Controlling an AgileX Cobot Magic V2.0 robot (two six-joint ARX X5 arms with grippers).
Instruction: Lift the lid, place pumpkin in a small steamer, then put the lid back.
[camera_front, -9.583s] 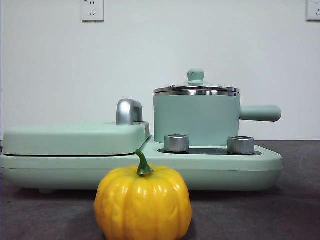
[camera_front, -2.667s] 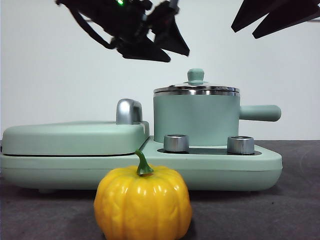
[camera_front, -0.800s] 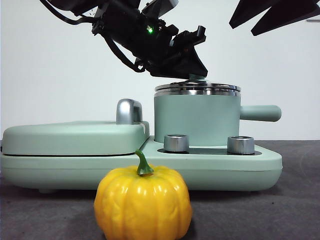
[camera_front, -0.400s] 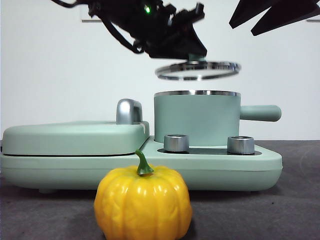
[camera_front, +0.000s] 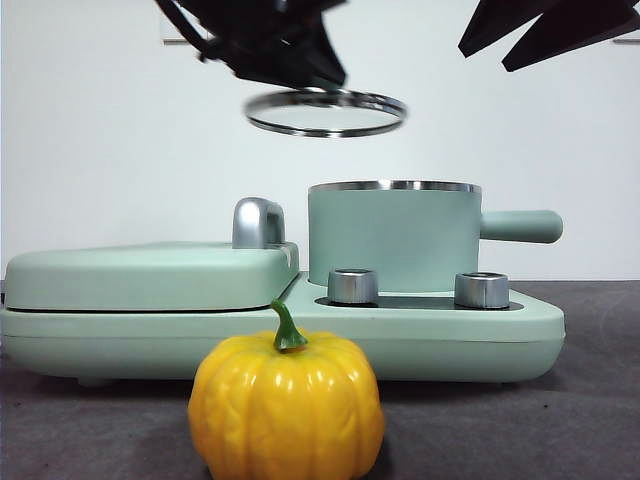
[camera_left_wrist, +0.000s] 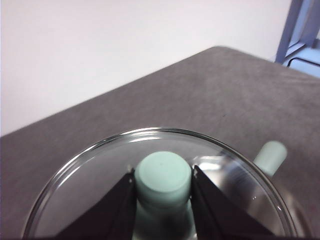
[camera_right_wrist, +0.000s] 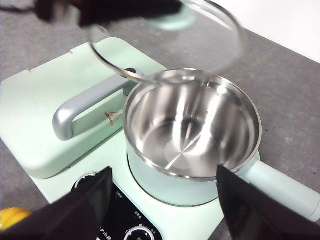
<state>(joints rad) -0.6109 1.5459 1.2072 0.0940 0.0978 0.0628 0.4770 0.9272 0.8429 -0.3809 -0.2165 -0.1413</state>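
The small steamer, a mint cylinder with a steel rim and bare shiny inside, stands uncovered. The glossy ribbed pumpkin rests on the grey counter. The left claw grips the glass lid (by its knob) aloft; the right claw hovers spread.

Both arms are black, each pincer with wedge-shaped jaws.

Clear glass lid with polished steel rim, glossy plastic pumpkin, matt mint steamer, brushed-steel inside.
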